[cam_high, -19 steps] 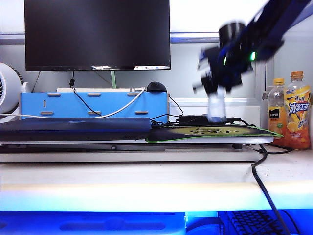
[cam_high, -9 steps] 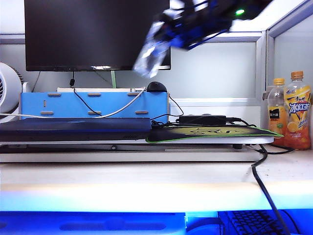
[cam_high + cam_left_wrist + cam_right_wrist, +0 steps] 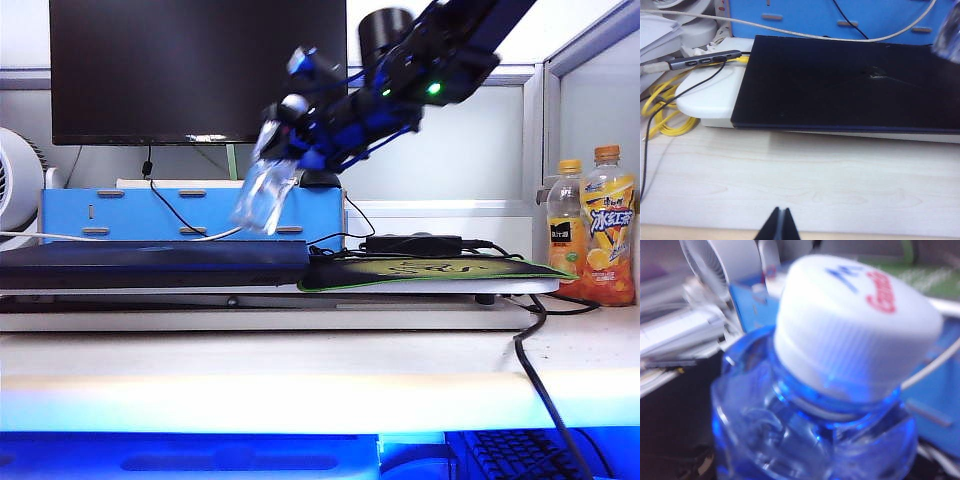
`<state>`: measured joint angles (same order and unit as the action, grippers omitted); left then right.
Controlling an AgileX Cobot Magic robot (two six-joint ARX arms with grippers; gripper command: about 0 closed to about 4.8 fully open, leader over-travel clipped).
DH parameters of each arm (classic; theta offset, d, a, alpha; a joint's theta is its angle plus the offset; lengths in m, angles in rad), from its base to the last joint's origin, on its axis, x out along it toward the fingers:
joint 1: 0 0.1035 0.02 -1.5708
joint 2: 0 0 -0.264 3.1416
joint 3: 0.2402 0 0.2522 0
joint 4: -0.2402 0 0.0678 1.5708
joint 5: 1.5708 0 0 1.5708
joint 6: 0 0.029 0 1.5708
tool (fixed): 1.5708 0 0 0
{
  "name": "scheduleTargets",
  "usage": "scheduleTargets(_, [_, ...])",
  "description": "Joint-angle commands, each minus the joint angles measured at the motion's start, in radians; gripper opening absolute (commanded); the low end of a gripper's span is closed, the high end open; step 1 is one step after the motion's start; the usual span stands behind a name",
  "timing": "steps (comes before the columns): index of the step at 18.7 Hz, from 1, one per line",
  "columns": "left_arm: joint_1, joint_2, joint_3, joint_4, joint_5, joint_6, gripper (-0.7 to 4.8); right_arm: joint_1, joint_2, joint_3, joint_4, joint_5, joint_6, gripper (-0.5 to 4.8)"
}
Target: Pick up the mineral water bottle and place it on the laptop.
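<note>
The laptop lies flat on a stand on the desk, left of the mouse pad, their edges meeting. Behind the laptop sits a box, and the monitor stands above that. A fan is at the far left. The right gripper hangs in the air above the laptop's right end, clamped on the bottle, which tilts with its base down-left, clear of the laptop. A power brick rests on the back of the pad. Two drink bottles stand at far right. The left gripper, jaws together, sits low over the desk in front of the laptop.
</note>
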<state>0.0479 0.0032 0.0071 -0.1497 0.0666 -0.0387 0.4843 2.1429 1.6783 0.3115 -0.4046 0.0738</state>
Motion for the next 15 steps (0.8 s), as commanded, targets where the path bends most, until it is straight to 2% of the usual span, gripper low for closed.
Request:
scheduleTargets(1, [0.000, -0.002, 0.000, 0.001, 0.001, 0.001, -0.02, 0.058, 0.000, 0.013, 0.063, -0.014, -0.071, -0.05])
scheduleTargets(5, [0.000, -0.002, 0.000, 0.000, 0.001, 0.002, -0.02, 0.153, 0.002, 0.014, 0.024, 0.103, -0.270, -0.05])
scheduleTargets(8, [0.000, -0.002, 0.000, 0.001, 0.001, 0.001, -0.02, 0.148, 0.005, 0.014, 0.037, 0.198, -0.285, -0.05])
scheduleTargets(15, [0.000, -0.002, 0.000, 0.001, 0.001, 0.002, -0.02, 0.150, 0.005, 0.014, -0.010, 0.201, -0.323, -0.05])
